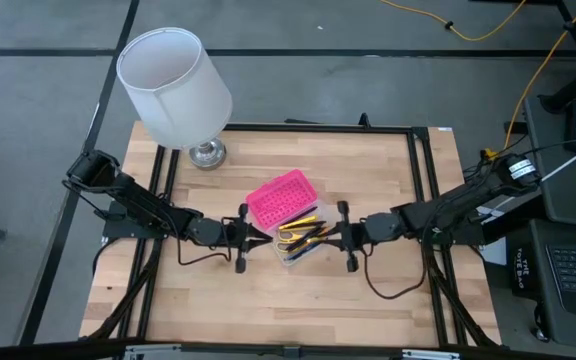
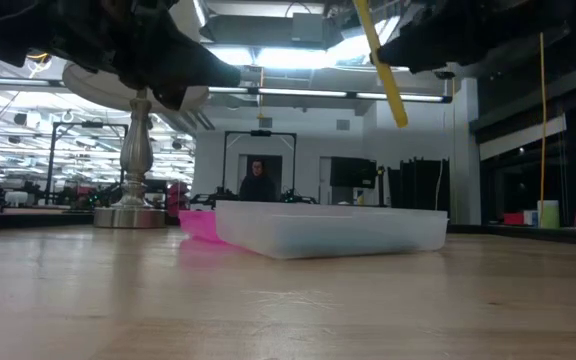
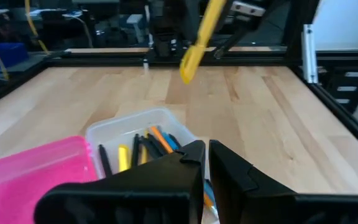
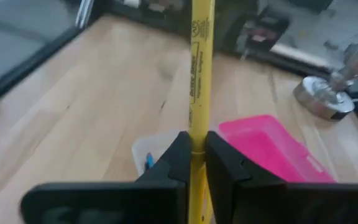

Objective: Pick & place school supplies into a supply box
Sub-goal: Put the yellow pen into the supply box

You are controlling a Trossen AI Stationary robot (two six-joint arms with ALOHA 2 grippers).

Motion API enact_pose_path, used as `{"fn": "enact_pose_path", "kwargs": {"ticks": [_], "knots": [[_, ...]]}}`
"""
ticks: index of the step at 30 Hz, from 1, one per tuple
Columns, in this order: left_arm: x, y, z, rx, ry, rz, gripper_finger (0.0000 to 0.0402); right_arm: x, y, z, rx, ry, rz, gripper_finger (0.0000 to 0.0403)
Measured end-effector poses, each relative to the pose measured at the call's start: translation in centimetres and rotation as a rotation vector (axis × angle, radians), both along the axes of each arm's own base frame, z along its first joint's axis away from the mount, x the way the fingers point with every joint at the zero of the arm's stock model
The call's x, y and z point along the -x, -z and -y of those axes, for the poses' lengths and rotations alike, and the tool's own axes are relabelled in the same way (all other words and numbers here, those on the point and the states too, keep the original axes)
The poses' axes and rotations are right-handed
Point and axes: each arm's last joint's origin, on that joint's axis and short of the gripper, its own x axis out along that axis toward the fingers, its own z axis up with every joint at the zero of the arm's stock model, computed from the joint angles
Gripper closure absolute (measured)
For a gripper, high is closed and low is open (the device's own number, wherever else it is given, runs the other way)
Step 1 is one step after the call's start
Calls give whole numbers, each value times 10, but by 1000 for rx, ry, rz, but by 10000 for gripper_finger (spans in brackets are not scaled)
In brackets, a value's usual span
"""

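One supply box [image 1: 290,222] is lying open at the middle of the wooden table [image 1: 218,300], its clear base [image 2: 333,232] sitting toward the near edge and its one hot-pink lid [image 1: 280,198] folded back flat on the boards toward the far side. Inside the base a small bundle of pens and pencils [image 3: 143,149] is resting; from the left wrist view roughly eight or nine are showing, black, yellow, orange and blue among them, though an exact count cannot be made because they are overlapping. One more yellow pencil [image 4: 197,93] is hanging in the air above the box, pinched between the fingers of the right gripper [image 4: 194,149], which are closing tightly on its shaft; in the low view the pencil [image 2: 381,62] is slanting down from above, its tip well clear of the base. The right arm is reaching in low from the right side of the table, stretched nearly level toward the box. The left gripper [image 3: 206,154] is hovering just beside the box on the opposite side, its two fingers nearly together and holding nothing, with its arm stretching in from the left. Farther back, one lamp [image 1: 180,90] with a white shade is standing at the table's far left corner.
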Motion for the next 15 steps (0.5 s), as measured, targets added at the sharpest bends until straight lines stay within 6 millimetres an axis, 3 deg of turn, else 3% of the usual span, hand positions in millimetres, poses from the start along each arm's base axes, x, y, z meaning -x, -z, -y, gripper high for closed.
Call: {"fn": "enact_pose_path", "kwargs": {"ticks": [4,15], "knots": [[0,0,-2,-12,-51,5,384,-12,-6,0,86,-9,-90,371],[0,0,-2,-53,-61,4,384,-51,10,6,223,6,-323,371]]}}
